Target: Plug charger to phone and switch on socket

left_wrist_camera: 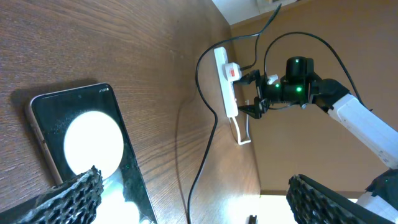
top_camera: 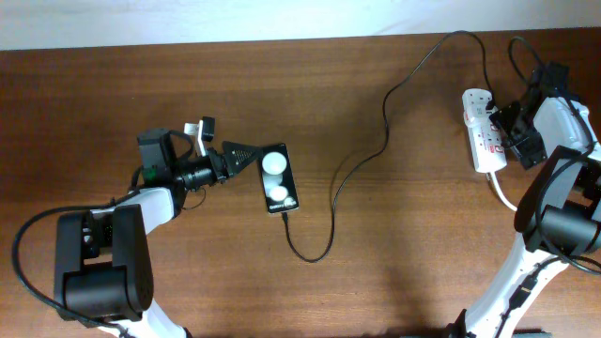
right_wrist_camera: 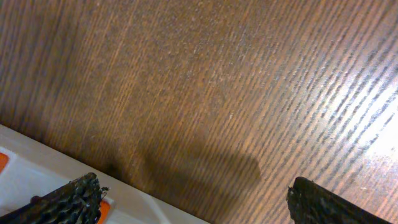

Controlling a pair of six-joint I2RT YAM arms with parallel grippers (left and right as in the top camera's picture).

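The black phone [top_camera: 278, 178] lies face up left of centre, two white blobs on its glass; it also shows in the left wrist view [left_wrist_camera: 81, 143]. The thin black charger cable [top_camera: 349, 169] runs from the phone's near end, loops, and goes up to the white socket strip [top_camera: 485, 131] at the far right. I cannot tell if its tip is seated in the phone. My left gripper [top_camera: 223, 141] is open, one finger at the phone's far-left corner [left_wrist_camera: 196, 186]. My right gripper [top_camera: 512, 127] is open beside the strip [right_wrist_camera: 196, 186], one finger over the strip's edge [right_wrist_camera: 37, 183].
The strip's thick white cord [top_camera: 502, 192] trails toward the front right. The charger cable [left_wrist_camera: 205, 149] crosses the bare wood between phone and strip [left_wrist_camera: 225, 81]. The back wall runs along the table's far edge.
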